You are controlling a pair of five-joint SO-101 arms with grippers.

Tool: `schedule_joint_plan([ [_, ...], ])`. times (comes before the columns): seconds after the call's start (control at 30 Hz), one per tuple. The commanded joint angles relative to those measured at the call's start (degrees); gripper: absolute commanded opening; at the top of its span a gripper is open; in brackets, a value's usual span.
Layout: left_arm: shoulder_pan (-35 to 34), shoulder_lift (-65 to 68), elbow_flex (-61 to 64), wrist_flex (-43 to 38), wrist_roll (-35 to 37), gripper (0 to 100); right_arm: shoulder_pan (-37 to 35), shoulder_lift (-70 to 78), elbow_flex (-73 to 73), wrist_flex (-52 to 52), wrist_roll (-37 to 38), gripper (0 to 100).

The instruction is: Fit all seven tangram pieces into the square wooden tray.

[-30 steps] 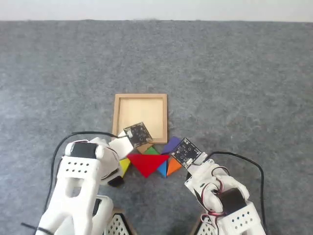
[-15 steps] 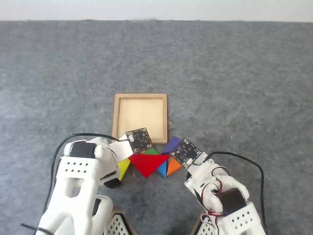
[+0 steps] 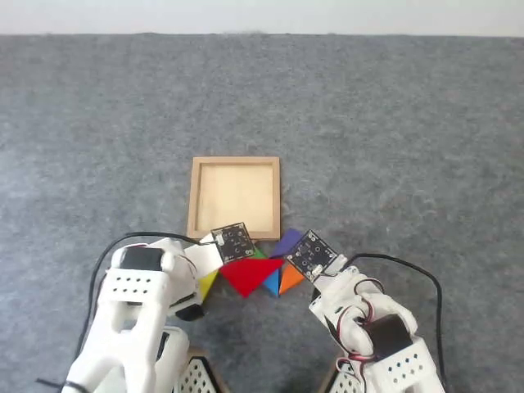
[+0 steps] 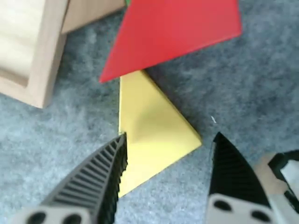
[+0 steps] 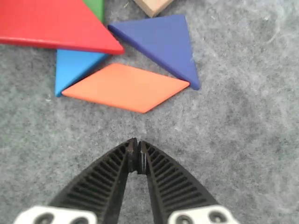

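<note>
The square wooden tray (image 3: 234, 196) lies empty at mid-table, its corner (image 4: 37, 56) showing in the left wrist view. The pieces cluster just in front of it: red triangle (image 3: 246, 274), yellow triangle (image 3: 208, 281), green piece (image 3: 254, 252), light blue triangle (image 3: 272, 282), orange parallelogram (image 3: 291, 278), purple triangle (image 3: 286, 241). My left gripper (image 4: 170, 137) is open low over the yellow triangle (image 4: 149, 135), one finger on each side of it, the red triangle (image 4: 177, 32) just beyond. My right gripper (image 5: 137, 142) is shut on nothing, a short way from the orange parallelogram (image 5: 124, 86) and purple triangle (image 5: 163, 42).
Grey felt (image 3: 393, 123) covers the whole table, with wide open room behind and to both sides of the tray. Both arm bases (image 3: 196, 372) stand at the near edge. A black cable (image 3: 409, 266) loops beside the right arm.
The left arm's wrist has drawn back from over the tray's near edge toward the pieces and lowered over the yellow triangle. The right arm has not moved.
</note>
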Motion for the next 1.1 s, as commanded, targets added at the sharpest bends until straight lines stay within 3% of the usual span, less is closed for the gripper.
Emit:
schedule_joint_plan([
  [0.0,-0.35,-1.23,-1.27,-0.97,-0.35,28,-0.40,-1.10,0.97,0.13,-0.53,0.8],
  [0.63,-0.79,-1.32,-6.64,3.43,-0.35,30,-0.40,-1.10,0.97,0.13,-0.53,0.8],
  [0.87,-7.47,-1.23,-4.62,1.76,-8.35,30,-0.40,-1.10,0.97,0.13,-0.53,0.8],
  [1.07,-8.26,-1.32,-5.76,2.81,-8.44,30,-0.40,-1.10,0.97,0.13,-0.53,0.8],
])
